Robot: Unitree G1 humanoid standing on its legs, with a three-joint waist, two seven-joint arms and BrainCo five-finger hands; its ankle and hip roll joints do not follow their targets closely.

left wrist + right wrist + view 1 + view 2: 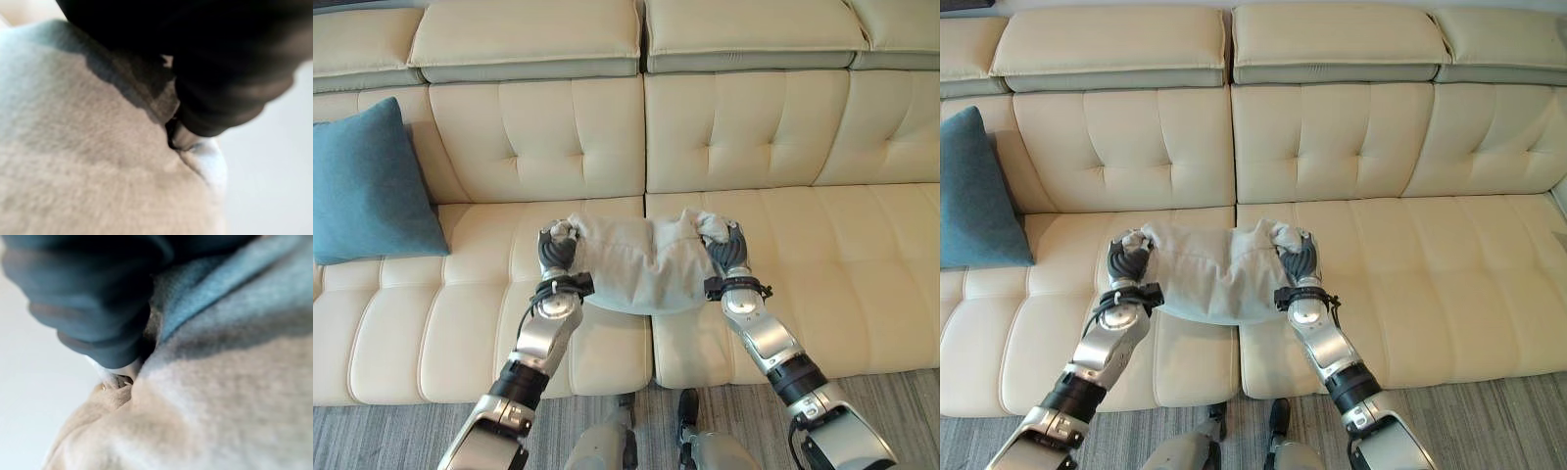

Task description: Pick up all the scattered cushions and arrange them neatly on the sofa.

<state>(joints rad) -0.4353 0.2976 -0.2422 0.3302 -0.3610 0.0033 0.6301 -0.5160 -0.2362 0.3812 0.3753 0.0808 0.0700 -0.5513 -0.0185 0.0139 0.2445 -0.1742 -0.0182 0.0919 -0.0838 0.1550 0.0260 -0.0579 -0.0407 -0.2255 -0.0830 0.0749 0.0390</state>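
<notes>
A pale grey cushion (641,264) hangs between my two hands over the middle of the cream sofa's seat (842,264). My left hand (557,251) is shut on its left top corner, and my right hand (724,247) is shut on its right top corner; the fabric bunches around the curled fingers. The grey cushion (88,161) sits close against the left hand's dark cover in the left wrist view, and the grey cushion (220,401) presses against the right hand in the right wrist view. A teal cushion (370,186) leans upright against the backrest at the sofa's left end.
The sofa's tufted backrest (734,132) runs across the far side, with flat headrest pads (529,39) on top. Bare seat stretches to the right of the grey cushion. Grey carpet (401,436) lies in front of the sofa.
</notes>
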